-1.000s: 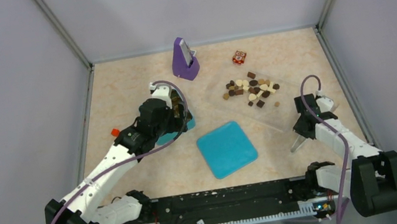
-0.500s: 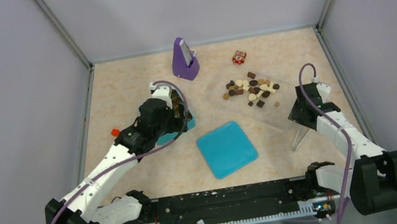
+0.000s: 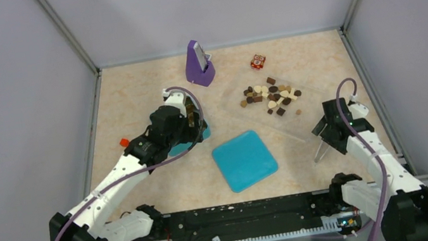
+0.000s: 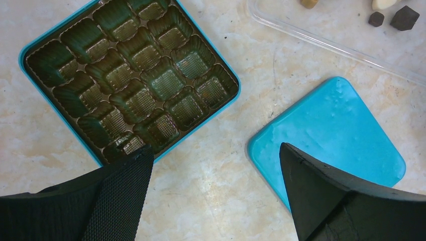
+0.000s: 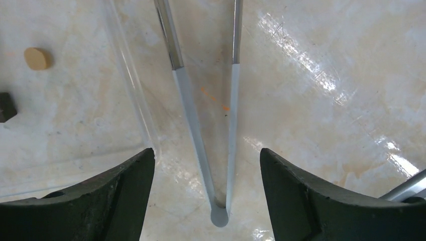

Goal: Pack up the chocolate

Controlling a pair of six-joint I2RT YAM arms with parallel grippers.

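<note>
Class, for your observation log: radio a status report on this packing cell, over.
Left gripper open above empty box. Right gripper open over tongs. Chocolate unpacked on clear tray. Lid off, aside.

The surface carries one box [image 4: 145, 75] whose empty cells run four to a row, their full number cut off at the picture's edge. It also carries one flat blue lid [image 3: 244, 160], one clear tray [image 5: 75, 115], one pair of tongs [image 5: 219, 215], one purple stand [image 3: 198, 65] and one red-and-white cube [image 3: 258, 61]. The chocolate [image 3: 270, 96] comes to roughly two dozen pieces in dark brown, light brown and cream, too small to count exactly, and there are two arms, the left arm [image 3: 118, 173] and the right arm [image 3: 373, 151].
</note>
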